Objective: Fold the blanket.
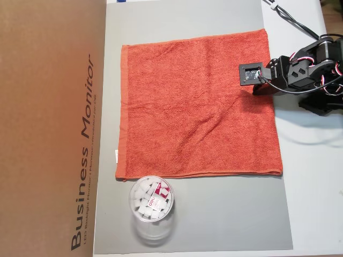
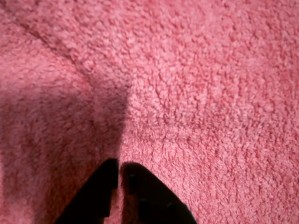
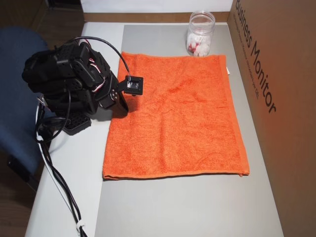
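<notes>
The blanket (image 1: 193, 101) is an orange-red terry towel lying spread flat on a grey mat (image 1: 214, 214), seen in both overhead views (image 3: 177, 118). A small white tag (image 1: 117, 155) sticks out of one hem. My gripper (image 1: 261, 87) sits low over the blanket's edge nearest the arm (image 3: 121, 102), close to its midpoint. In the wrist view the cloth (image 2: 196, 93) fills the frame, and my gripper (image 2: 119, 170) shows two black fingertips drawn together with only a thin slit between them. No fold of cloth is visibly caught there.
A clear plastic jar (image 1: 151, 206) of white pieces stands on the mat just off the blanket's edge (image 3: 201, 34). A large brown cardboard box (image 1: 48, 128) walls off the side opposite the arm. Cables (image 3: 59, 187) trail off the white table beside a blue chair (image 3: 15, 98).
</notes>
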